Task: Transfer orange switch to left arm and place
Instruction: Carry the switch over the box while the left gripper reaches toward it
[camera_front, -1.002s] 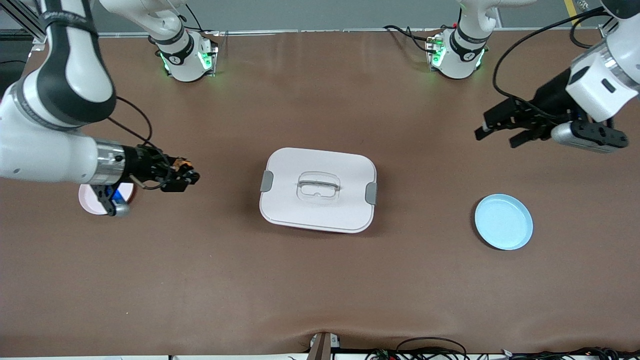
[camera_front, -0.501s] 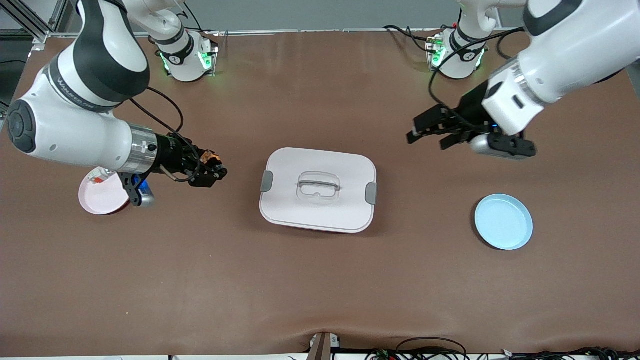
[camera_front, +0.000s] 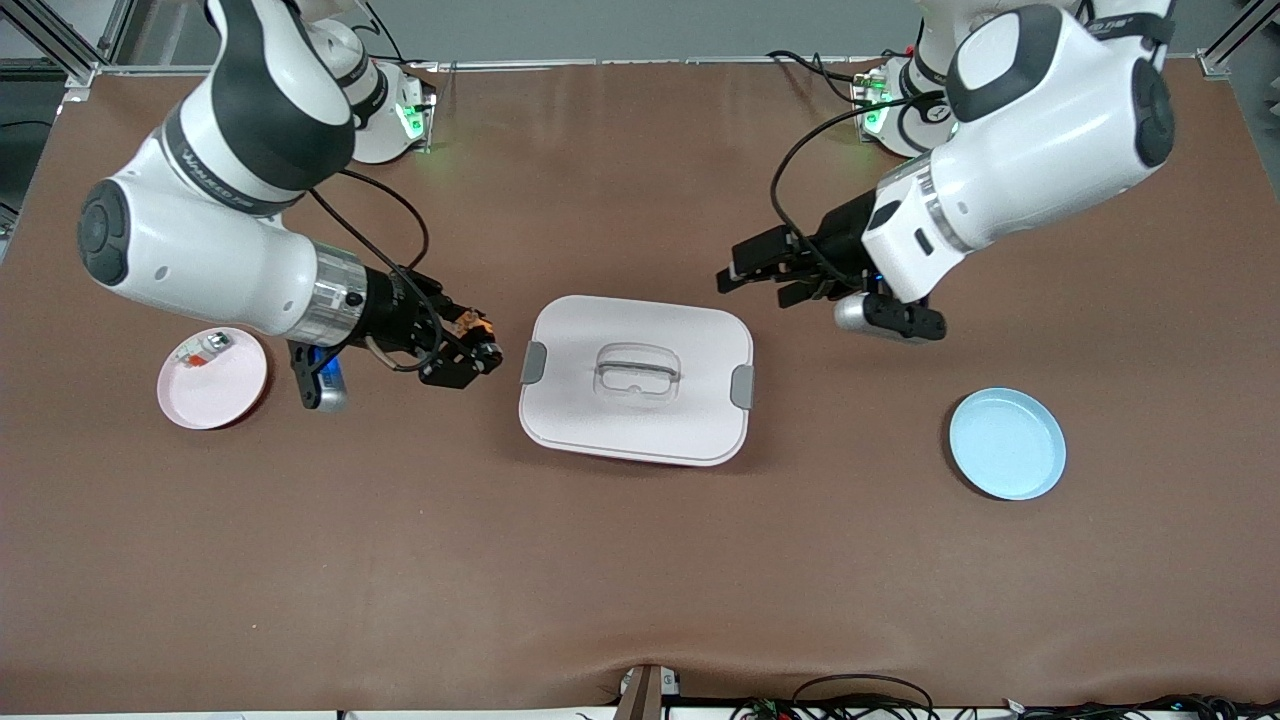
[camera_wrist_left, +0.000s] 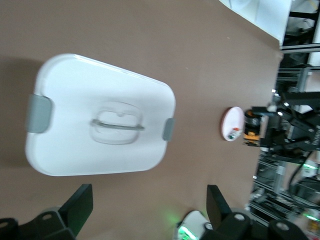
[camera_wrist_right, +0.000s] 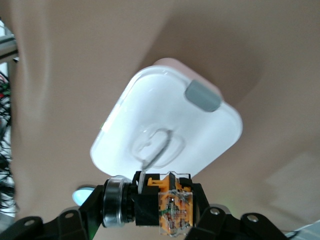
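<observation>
Between the two grippers, at mid-table: large white rounded-rectangular plastic box (camera_front: 636, 379) with recessed lid handle and grey side latches, lid on. Right gripper (camera_front: 478, 358), black, two-fingered, on a glossy white arm from the base at the right arm's end, held in the air just beside the box's latch toward that end, over bare brown table (camera_front: 640, 580); fingers clenched on the tiny orange switch (camera_front: 468, 326), a black-bodied push-button part with orange housing, seen in the right wrist view (camera_wrist_right: 167, 207) clamped crosswise between the fingertips with its metal ring toward one side. Past the right gripper, toward the right arm's end of the table: small round pink plate (camera_front: 235, 385) carrying a small white-grey part with a red bit (camera_front: 201, 349), well apart from the gripper. Left gripper (camera_front: 760, 285), black, on the other white arm, held above the table near the box's corner toward the left arm's end, not touching the box; fingers spread wide, nothing between them, both finger ends showing at the edge of the left wrist view (camera_wrist_left: 80, 207) with the box in full sight. Nearer to the front camera than the left gripper, toward the left arm's end: small round light-blue plate (camera_front: 1007, 444), well apart from box and gripper.
</observation>
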